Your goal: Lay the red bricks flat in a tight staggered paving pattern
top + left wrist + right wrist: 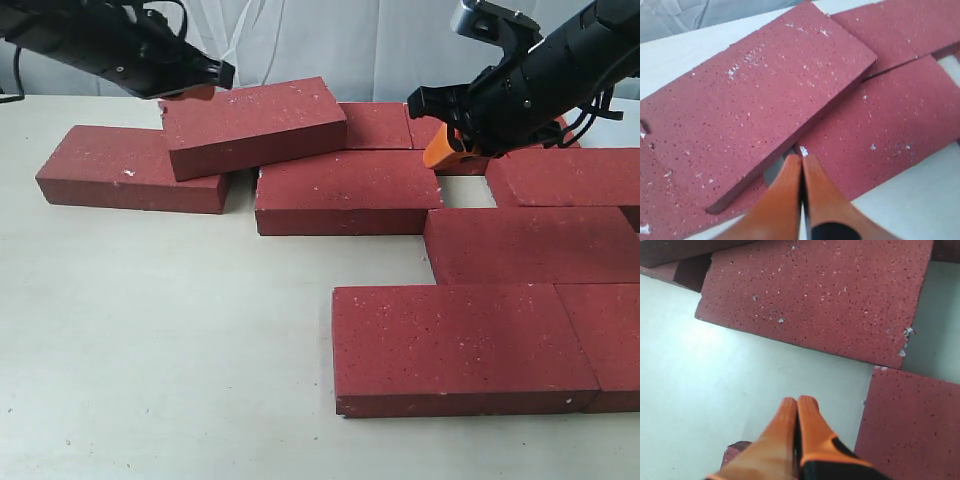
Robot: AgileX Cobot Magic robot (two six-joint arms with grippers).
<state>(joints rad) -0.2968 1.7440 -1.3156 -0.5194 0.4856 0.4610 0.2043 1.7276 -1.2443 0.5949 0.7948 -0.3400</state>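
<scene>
A pale bench [150, 350] holds dark-red bricks [465, 345], and the paving looks a little over half done. The largest part is the laid patch: along the bench's right edge, from the near edge back to the far edge, bricks lie flat in offset rows, their joints mostly tight and stepped from row to row. Toward the far left corner the work is unfinished. A left brick [120, 165] lies flat on its own, apart from the patch. A tilted brick [255, 125] rests on top, one end on the left brick and the other propped on the middle brick [345, 190], so it is not flat. A small square gap [466, 191] of bare bench shows just right of the middle brick, breaking the tight fit. Judging from this, what is left is to lower the tilted brick, draw the left brick in, and close the gap. The left gripper [192, 93] hovers at the far edge of the tilted brick; its orange fingers [790, 185] are pressed together, holding nothing. The right gripper [438, 155] hangs over the far rows near the gap, fingers [810, 425] likewise closed and empty.
</scene>
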